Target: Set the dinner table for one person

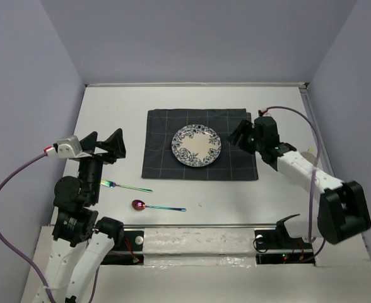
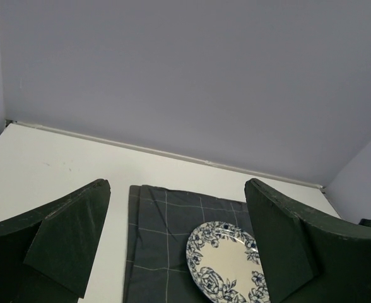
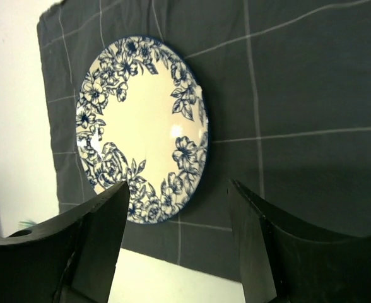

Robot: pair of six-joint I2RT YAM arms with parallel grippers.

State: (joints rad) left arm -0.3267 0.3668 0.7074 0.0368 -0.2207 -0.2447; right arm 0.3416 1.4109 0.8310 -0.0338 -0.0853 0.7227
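Note:
A blue-flowered white plate (image 1: 196, 146) sits on a dark grey checked placemat (image 1: 163, 151) on the white dinner table (image 1: 192, 98). A rainbow fork (image 1: 125, 186) and a rainbow spoon (image 1: 154, 206) lie on the table in front of the placemat's left part. My left gripper (image 1: 107, 146) is open and empty, raised left of the placemat and behind the fork; its view shows the plate (image 2: 226, 262) and placemat (image 2: 160, 240). My right gripper (image 1: 243, 135) is open and empty over the placemat's right edge, just right of the plate (image 3: 141, 126).
Grey walls enclose the table on three sides. A metal rail (image 1: 204, 225) runs along the near edge between the arm bases. The right arm's cable (image 1: 312, 136) loops above the table's right side.

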